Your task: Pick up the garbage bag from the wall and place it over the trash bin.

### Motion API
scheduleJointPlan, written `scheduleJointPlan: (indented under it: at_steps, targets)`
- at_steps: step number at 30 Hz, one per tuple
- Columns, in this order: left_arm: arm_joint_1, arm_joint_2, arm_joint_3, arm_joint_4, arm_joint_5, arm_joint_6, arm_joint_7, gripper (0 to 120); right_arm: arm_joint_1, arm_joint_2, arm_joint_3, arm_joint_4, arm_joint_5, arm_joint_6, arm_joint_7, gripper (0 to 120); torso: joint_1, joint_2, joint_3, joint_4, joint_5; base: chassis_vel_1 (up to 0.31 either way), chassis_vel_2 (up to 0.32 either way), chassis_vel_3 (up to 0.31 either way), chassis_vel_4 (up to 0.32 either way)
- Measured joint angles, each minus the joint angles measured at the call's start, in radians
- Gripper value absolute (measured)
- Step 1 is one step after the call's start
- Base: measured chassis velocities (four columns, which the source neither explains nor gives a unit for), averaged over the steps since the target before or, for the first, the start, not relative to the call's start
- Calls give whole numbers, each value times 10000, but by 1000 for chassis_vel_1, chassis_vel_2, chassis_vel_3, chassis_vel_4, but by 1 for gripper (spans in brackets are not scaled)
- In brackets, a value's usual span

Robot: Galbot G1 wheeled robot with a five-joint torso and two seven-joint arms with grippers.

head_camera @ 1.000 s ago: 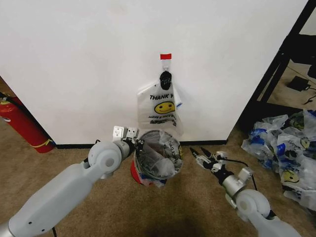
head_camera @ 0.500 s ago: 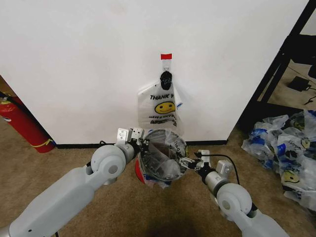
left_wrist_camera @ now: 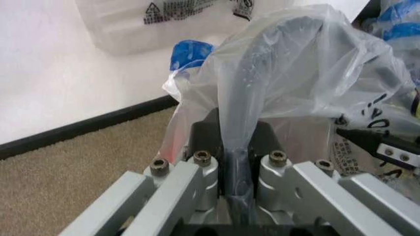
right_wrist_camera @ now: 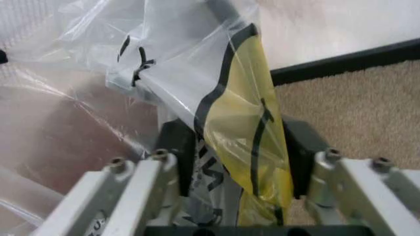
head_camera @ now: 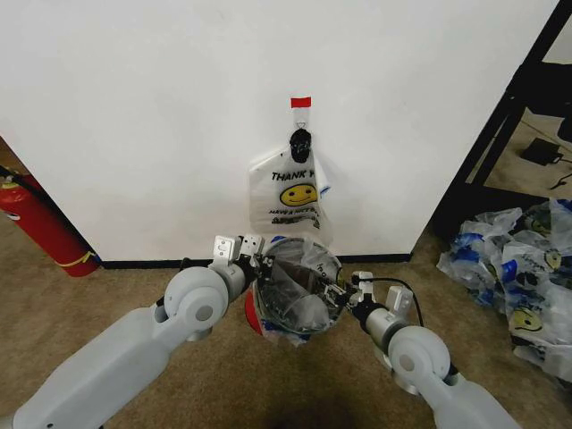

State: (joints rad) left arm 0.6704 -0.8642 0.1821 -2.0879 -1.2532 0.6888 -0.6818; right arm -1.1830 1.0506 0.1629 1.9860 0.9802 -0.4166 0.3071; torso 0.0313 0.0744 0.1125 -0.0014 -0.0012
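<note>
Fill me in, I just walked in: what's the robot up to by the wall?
It is lining the trash bin with a garbage bag. The left gripper pinches the bag at the rim's left side, and the right gripper straddles bag and rim on the right. Another bag hangs on the wall hook.

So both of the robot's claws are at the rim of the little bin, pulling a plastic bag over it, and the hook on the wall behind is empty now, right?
Not quite: the hook is not empty. The head view shows another bag hanging from it on the wall. The rest holds: the left gripper and right gripper are at the rim of the trash bin, with the garbage bag over it.
</note>
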Motion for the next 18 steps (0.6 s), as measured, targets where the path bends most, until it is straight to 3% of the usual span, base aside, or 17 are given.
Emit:
scheduleJointPlan:
  at_steps: [10, 16, 18]
  targets:
    - [139, 93, 71, 0, 986, -485, 744, 4, 86, 318, -108, -30, 476, 58, 601, 1, 0, 0, 0, 0, 0, 0, 0, 0, 0]
    - [168, 127, 115, 140, 1447, -491, 1149, 4, 180, 414, -131, -61, 517, 279, 708, 0, 0, 0, 0, 0, 0, 0, 0, 0, 0]
    - [169, 148, 122, 174, 1507, -451, 1225, 9, 201, 484, -140, -92, 526, 364, 714, 0, 0, 0, 0, 0, 0, 0, 0, 0, 0]
